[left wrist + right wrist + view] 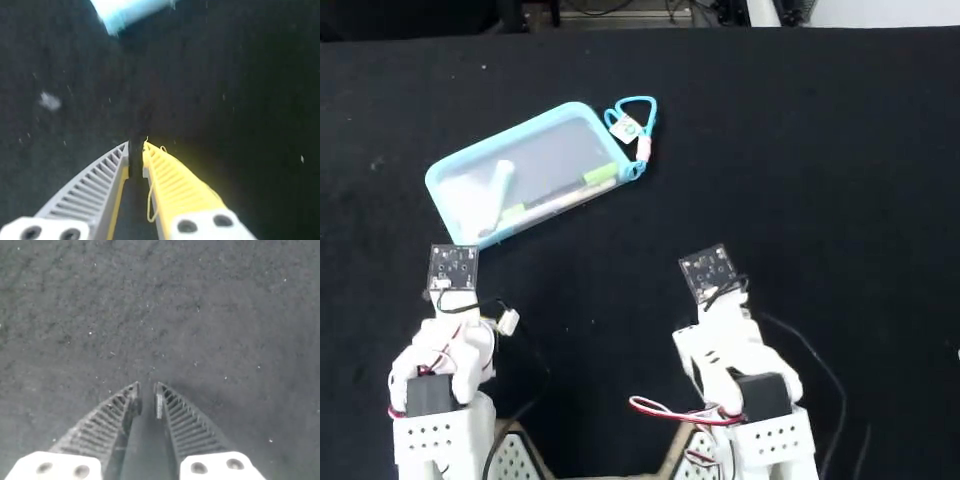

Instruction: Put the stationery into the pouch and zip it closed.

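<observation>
Hard to make out: whether the pouch (530, 160) is zipped, and how much stationery (555, 195) lies behind its clear face. From the left wrist, just a corner of the pouch (131, 11), cut off by the frame. Both arm bases cropped too.

Counted: 1 pouch, 2 arms, 1 blue clip loop (638, 112) on the pouch's zip end, at least 2 pen-like pieces inside the pouch.

Left arm (445, 360) close by the pouch's near corner, right arm (735, 350) well apart from the pouch. Tips of the left pincer (136, 150) pressed together on nothing; those of the right pincer (147, 395) nearly so.

Black table (820, 150) beneath the pouch; beyond the pouch, a strip of room clutter.
</observation>
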Action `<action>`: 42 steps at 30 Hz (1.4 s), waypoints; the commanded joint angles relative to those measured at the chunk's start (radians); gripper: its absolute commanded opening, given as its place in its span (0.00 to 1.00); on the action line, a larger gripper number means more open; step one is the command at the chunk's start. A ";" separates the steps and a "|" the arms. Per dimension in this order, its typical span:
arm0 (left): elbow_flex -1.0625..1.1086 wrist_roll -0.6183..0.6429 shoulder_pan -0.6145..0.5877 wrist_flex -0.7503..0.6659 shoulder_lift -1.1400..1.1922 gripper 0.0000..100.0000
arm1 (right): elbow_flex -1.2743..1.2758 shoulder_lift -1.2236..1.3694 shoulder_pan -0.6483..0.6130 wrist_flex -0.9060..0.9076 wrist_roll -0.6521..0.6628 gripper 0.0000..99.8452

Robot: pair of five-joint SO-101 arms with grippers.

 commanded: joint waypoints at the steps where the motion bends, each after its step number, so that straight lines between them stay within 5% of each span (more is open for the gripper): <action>1: 0.024 -0.003 -0.007 0.028 -0.002 0.06 | -0.004 -0.058 0.086 0.023 -0.008 0.06; 11: 0.024 -0.003 -0.007 0.028 -0.002 0.06 | -0.004 -0.058 0.370 0.023 -0.008 0.05; 42: 0.024 0.000 -0.007 0.031 -0.040 0.06 | -0.005 -0.096 0.367 0.043 -0.006 0.05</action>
